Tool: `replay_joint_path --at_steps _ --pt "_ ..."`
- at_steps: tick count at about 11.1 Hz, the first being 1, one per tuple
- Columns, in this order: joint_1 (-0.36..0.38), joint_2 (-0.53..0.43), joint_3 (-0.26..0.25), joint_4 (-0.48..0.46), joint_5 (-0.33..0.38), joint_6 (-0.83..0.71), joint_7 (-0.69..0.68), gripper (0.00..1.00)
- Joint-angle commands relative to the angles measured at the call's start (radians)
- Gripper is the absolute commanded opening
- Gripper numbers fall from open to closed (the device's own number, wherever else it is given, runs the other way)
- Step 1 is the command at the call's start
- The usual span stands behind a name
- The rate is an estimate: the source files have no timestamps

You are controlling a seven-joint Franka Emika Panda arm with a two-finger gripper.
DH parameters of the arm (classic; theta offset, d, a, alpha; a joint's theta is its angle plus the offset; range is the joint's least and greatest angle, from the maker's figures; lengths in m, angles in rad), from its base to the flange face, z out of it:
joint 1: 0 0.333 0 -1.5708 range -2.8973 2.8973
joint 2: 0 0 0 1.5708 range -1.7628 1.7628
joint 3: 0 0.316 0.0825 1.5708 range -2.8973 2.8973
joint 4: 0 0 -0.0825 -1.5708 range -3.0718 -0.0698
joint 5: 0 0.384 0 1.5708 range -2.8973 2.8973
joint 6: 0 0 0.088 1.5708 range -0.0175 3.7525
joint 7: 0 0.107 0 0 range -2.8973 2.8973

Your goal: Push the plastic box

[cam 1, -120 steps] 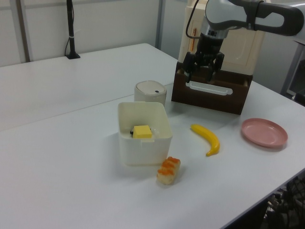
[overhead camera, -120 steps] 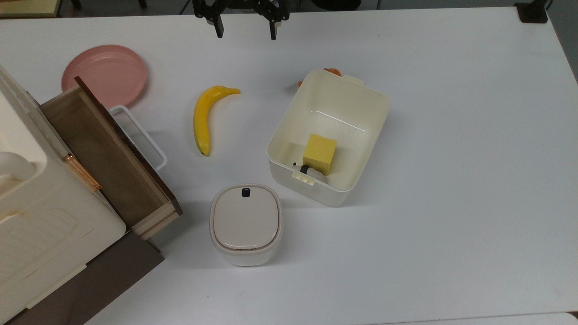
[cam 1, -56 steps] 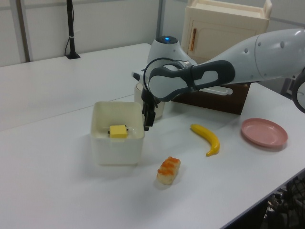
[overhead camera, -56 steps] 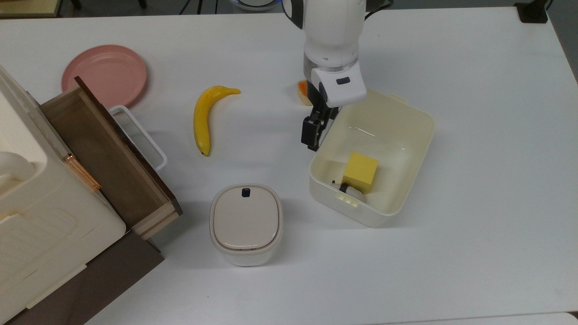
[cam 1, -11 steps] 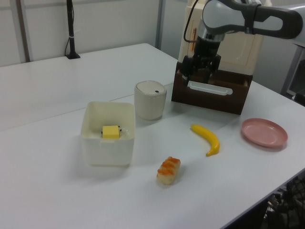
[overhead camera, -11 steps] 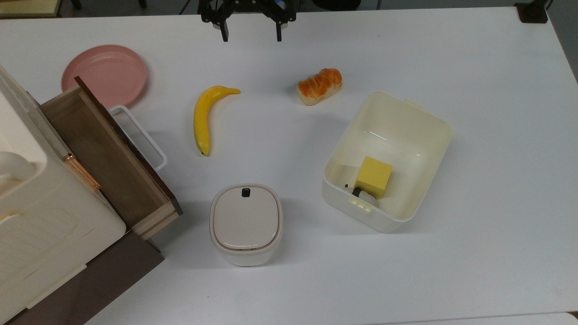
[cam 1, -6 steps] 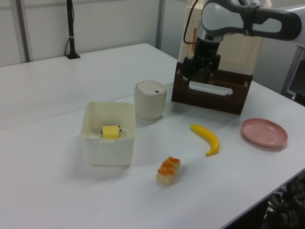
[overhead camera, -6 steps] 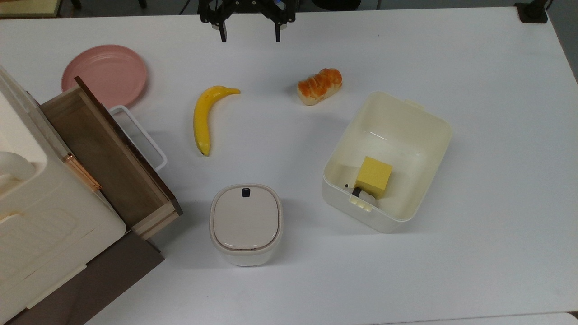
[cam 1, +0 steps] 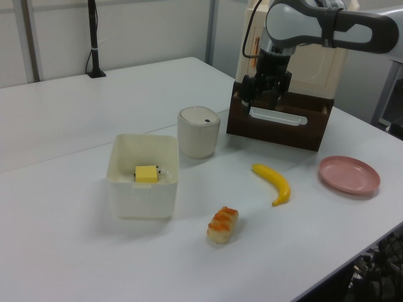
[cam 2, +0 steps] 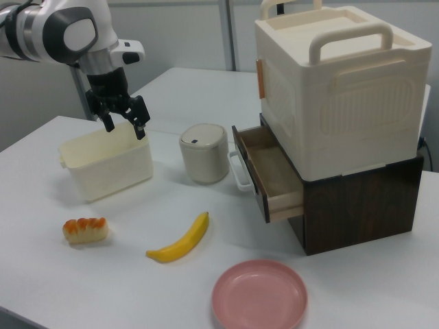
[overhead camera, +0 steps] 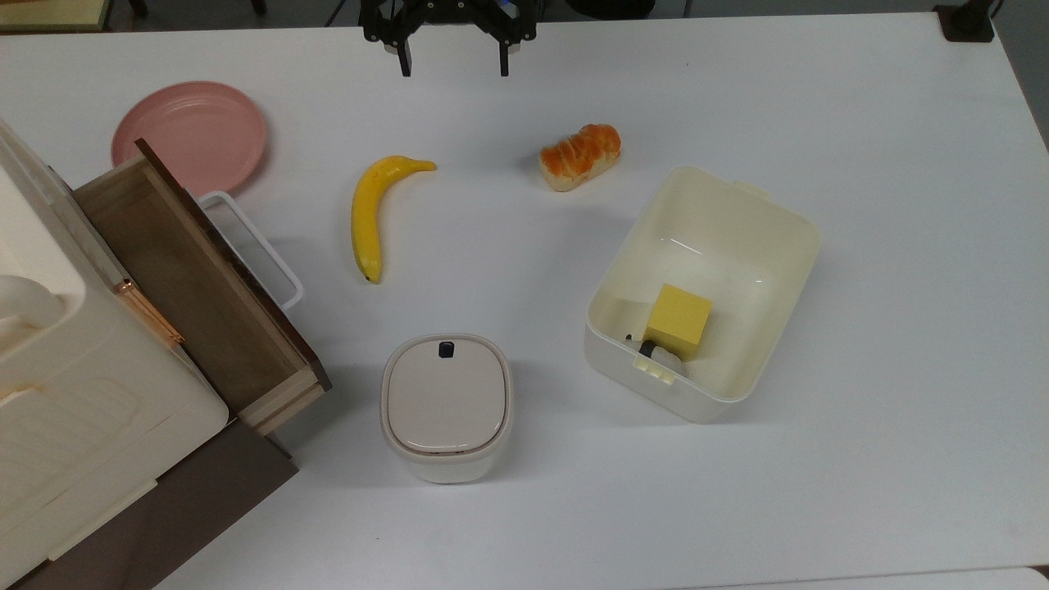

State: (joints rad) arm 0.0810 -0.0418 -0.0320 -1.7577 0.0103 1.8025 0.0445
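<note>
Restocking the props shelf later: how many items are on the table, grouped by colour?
Yellow: 2, banana and block.
Pink: 1, plate.
Orange: 1, bread.
Cream: 3, plastic box, lidded bin, storage crate.
Brown: 1, drawer unit.
Dark and white: 1, small item in the box.
Total: 9.

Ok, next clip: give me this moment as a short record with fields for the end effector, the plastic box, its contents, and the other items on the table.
end effector: open, raised at the top view's upper edge, apart from everything
plastic box: lidless, upright on the white table, at the top view's right of centre
box contents: yellow block plus a small dark-and-white item, unclear what
nearby: bread roll just beyond the box, not touching
other items: banana, pink plate, lidded bin, open wooden drawer
</note>
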Motion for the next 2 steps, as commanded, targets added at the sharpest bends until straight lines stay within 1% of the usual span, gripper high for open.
replay_joint_path --at_steps 1,2 --pt "0.016 -0.006 -0.013 -0.008 -0.015 0.021 -0.018 1.0" --pt "0.016 -0.007 -0.013 -0.008 -0.015 0.021 -0.018 1.0"
